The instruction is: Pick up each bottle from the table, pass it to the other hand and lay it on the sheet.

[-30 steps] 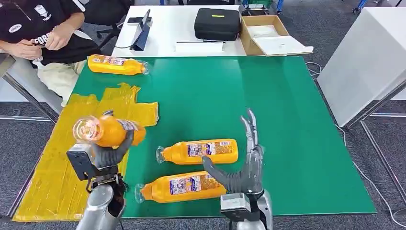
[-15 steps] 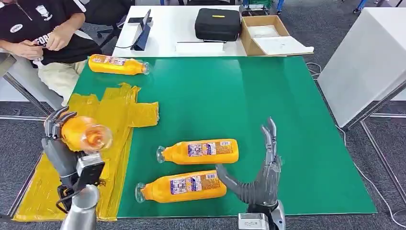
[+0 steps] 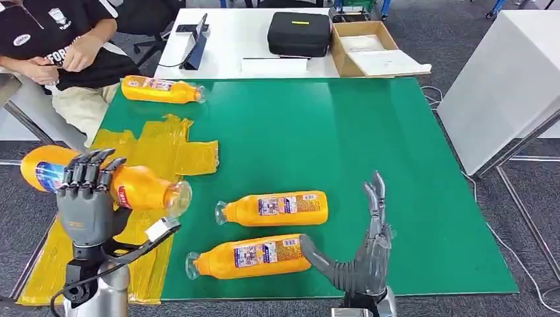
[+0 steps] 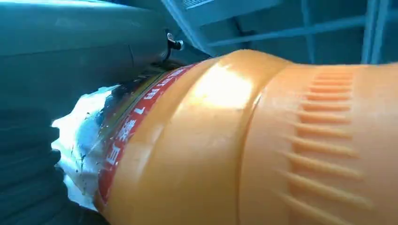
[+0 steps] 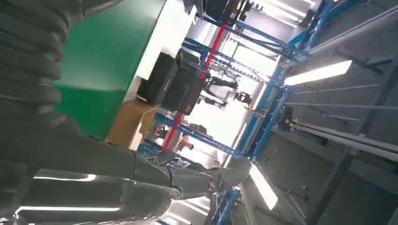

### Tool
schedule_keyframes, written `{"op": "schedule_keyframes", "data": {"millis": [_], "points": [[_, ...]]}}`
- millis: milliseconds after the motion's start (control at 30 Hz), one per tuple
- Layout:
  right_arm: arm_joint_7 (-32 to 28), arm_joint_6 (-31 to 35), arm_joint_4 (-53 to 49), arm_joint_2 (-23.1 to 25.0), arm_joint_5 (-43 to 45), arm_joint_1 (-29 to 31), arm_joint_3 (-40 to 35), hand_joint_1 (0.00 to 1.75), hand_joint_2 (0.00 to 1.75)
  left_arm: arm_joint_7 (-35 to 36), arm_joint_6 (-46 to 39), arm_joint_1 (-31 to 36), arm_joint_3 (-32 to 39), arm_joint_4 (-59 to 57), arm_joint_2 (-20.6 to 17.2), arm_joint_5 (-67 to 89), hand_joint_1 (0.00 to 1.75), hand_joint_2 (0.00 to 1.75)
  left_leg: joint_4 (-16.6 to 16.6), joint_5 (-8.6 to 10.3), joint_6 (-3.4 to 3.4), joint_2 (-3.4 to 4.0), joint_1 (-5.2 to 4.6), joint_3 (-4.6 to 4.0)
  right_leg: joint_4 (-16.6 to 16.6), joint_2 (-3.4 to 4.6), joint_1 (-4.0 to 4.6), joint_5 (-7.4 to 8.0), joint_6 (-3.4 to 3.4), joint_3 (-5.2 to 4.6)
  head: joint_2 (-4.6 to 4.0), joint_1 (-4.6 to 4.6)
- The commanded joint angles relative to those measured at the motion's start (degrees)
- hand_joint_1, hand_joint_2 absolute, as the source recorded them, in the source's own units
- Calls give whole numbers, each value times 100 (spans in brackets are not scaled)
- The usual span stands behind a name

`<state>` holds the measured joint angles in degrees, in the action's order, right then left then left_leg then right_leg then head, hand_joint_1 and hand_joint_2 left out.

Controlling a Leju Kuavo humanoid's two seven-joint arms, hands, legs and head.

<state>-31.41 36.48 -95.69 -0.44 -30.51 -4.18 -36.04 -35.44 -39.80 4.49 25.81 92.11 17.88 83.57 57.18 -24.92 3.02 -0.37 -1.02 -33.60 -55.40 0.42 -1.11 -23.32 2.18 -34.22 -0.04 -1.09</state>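
- Fingers (image 3: 92, 170) of the left hand (image 3: 84, 208) wrap the held bottle (image 3: 99, 181) mid-body, over the near-left yellow sheet (image 3: 72, 264), neck pointing right.
- Right hand (image 3: 360, 257) hangs spread and empty at the bench (image 3: 409, 218) near edge.
- Two bottles (image 3: 277, 209) lie near-centre, a far bottle (image 3: 160, 89) far-left.
- Smooth plastic with a glossy label looks slippery; the ribbed body is likely the best hold.
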Motion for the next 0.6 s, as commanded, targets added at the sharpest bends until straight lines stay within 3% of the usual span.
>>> {"op": "schedule_keyframes", "data": {"millis": [33, 67, 167, 233, 267, 400, 433, 600], "points": [[-114, 222, 165, -456, 268, 209, -228, 0, 175, 3411, -20, -274, -2049, -1042, -1864, 643, 175, 175, -13, 1, -16, -6, 1, 18, 11, -10, 2, -2, -10, 18, 0, 2], [-126, 245, 182, -474, 325, 232, -254, 0, 175, 4710, -20, -134, -2977, -1509, -2587, 643, 175, 175, -15, 0, -24, -11, 5, 26, 14, -15, 6, -4, -15, 28, 0, 2], [-126, 245, 182, -474, 325, 232, -254, 0, 175, 4710, -20, -134, -2977, -1509, -2587, 643, 175, 175, -9, 3, -18, -17, 5, 13, 8, -18, 5, -3, -11, 16, 0, 2], [-103, 235, 184, -459, 349, 285, -288, 0, 175, 5150, -20, 52, -3281, -1980, -2750, 643, 175, 175, -9, 1, -21, -8, 7, 16, 8, -12, 6, -2, -13, 13, 0, -4], [-93, 233, 199, -458, 365, 316, -308, 0, 175, 5813, -20, 207, -3899, -2216, -3000, 643, 175, 175, -8, -2, -28, -12, 15, 22, 9, -18, 10, -5, -17, 22, 0, 0], [-57, 218, 246, -436, 393, 389, -337, 0, 175, 5953, -20, 342, -3977, -2759, -2843, 643, 175, 175, -12, -1, -25, -11, 11, 29, 15, -14, 6, -4, -13, 29, 0, 2], [-70, 118, 239, -412, 399, 411, -337, 0, 175, 5589, -20, 417, -3600, -2950, -2725, 643, 175, 175, -11, 1, -19, -1, 8, 21, 10, -4, 3, -2, -10, 19, 0, 2], [-32, 38, 327, -279, 379, 487, -312, 0, 175, 6101, -20, 642, -3840, -3789, -2718, 643, 175, 175, -11, -2, -26, -8, 10, 29, 13, -11, 7, -5, -15, 33, 2, 2]]}}
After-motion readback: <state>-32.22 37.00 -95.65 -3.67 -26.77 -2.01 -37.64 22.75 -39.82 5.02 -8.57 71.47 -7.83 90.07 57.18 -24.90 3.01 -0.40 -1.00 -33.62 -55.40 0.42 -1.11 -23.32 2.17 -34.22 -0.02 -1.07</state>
